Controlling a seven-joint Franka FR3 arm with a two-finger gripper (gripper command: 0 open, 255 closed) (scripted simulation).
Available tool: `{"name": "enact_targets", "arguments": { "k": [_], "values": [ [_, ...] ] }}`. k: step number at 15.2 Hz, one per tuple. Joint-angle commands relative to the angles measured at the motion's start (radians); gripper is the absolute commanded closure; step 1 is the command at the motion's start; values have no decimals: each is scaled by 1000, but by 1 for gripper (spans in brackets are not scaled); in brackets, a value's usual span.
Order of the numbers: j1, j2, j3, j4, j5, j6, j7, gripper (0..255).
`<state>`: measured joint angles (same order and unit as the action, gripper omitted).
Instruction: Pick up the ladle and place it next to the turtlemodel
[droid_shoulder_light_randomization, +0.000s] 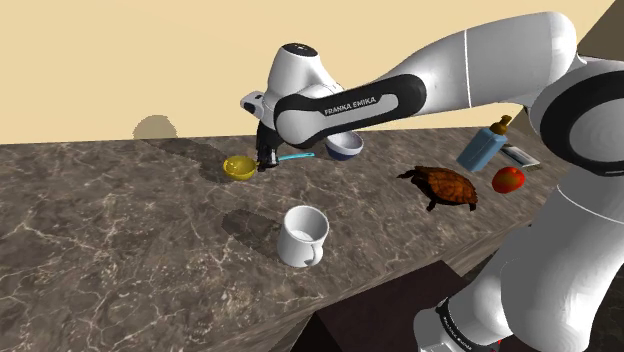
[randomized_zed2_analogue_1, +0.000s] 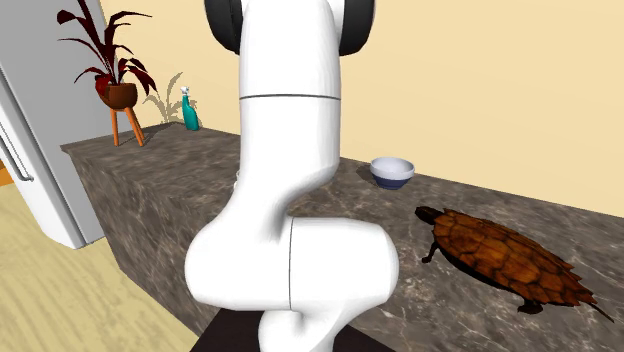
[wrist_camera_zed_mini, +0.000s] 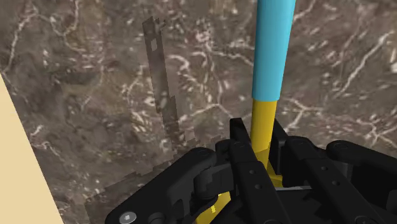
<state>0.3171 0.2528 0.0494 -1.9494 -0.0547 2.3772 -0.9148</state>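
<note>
On the shoulder view's left, the ladle (droid_shoulder_light_randomization: 240, 167) is the first of the things on the dark marble bench (droid_shoulder_light_randomization: 120, 240). It has a yellow bowl and a teal handle pointing toward that view's right. The claw (droid_shoulder_light_randomization: 266, 160) sits on it just beside the bowl. In the wrist view the 2 black fingers (wrist_camera_zed_mini: 240, 149) are clamped narrow on the ladle's yellow neck, and the teal handle runs on beyond them (I cannot tell whether the bowl touches the bench or hangs just above it).

Further right and nearer the camera, a white mug (droid_shoulder_light_randomization: 303, 236) stands upright, apart from the ladle. Behind it, under the white arm (droid_shoulder_light_randomization: 400, 95), sits a blue-and-white bowl (droid_shoulder_light_randomization: 343, 147). Next comes the brown turtle (droid_shoulder_light_randomization: 446, 187), well apart from the ladle. Past it are a blue bottle (droid_shoulder_light_randomization: 484, 146) standing upright and a red apple (droid_shoulder_light_randomization: 508, 179) near the turtle's shell.

The second exterior view shows, from its left, a tall grey appliance (randomized_zed2_analogue_1: 40, 150) and a red-leaved plant (randomized_zed2_analogue_1: 112, 70) in a pot on a small stand. A teal spray bottle (randomized_zed2_analogue_1: 189, 110) comes next, and then the arm's white column. At the right are the same bowl and the turtle.
</note>
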Motion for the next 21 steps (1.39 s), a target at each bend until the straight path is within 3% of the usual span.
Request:
{"name": "enact_targets", "arguments": {
  "k": [1,21],
  "values": [
    [0,-16,1,8,2,-24,-1,255],
    [-1,-104,4,166,15,-270,-15,255]
  ]
}}
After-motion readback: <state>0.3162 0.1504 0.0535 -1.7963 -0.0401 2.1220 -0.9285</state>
